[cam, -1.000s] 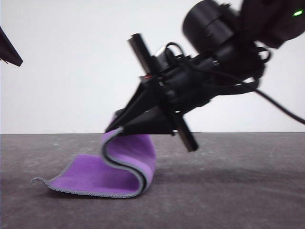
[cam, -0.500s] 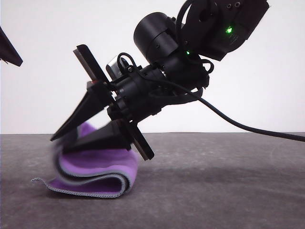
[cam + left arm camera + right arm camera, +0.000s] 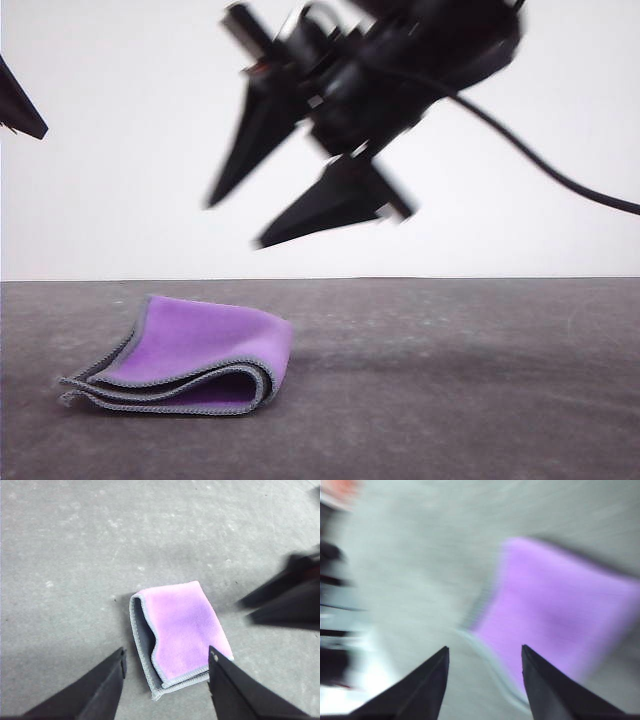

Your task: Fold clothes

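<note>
Item 1, left tool (image 3: 165,680): I hold it hovering above the cloth, fingers spread apart, nothing between them.

Item 2, cloth (image 3: 190,355): lies on the grey table (image 3: 480,400), left of centre in the front view. Folded over, purple face up, grey stitched edging showing. The fold bulges at its right end; layered edges sit at its left, not quite aligned, with a strip of dark grey face exposed in the left wrist view.

Item 3, right tool (image 3: 235,222): raised clear of the cloth, blurred by motion, fingers parted, carrying nothing.

Note on the step, my judgement: one fold looks made. To do the next one well, I would pinch both layers together at a corner, carry them low, and set edges flush before letting go.
</note>
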